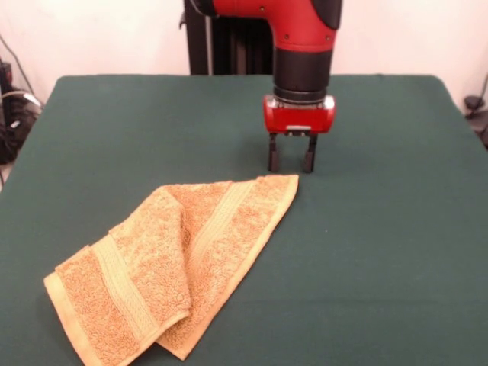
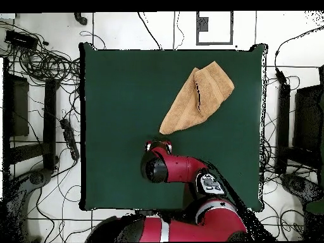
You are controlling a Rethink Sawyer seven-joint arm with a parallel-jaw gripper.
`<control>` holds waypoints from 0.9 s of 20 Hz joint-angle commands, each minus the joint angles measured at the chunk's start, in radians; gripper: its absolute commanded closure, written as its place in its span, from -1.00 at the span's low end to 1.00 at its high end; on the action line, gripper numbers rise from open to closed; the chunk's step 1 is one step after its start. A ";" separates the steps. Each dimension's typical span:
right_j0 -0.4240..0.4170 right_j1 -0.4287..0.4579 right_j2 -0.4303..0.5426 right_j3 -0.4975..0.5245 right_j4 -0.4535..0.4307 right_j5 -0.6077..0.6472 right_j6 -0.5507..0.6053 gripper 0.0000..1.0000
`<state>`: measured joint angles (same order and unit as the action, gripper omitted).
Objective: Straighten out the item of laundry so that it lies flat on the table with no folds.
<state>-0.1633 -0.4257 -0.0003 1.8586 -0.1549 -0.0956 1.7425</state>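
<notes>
Around the table — cables, racks and a marked floor

In the overhead view we saw black cables tangled over the pale floor, dark equipment racks on one side and more dark equipment on the other — and a dark square outline marked on the floor past the far edge. From the front we noted a pale wall and more cables at the picture's left edge.
</notes>
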 commanded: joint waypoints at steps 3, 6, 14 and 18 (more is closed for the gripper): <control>0.052 0.099 0.044 0.040 0.078 -0.065 0.251 -1.00; 0.060 0.047 0.035 0.054 0.091 -0.018 0.240 -1.00; 0.068 -0.063 0.030 0.103 0.117 0.098 0.222 -1.00; 0.063 -0.122 0.039 0.100 0.129 0.184 0.191 -1.00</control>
<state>-0.1337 -0.4788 -0.0078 1.9053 -0.1063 -0.0921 1.7425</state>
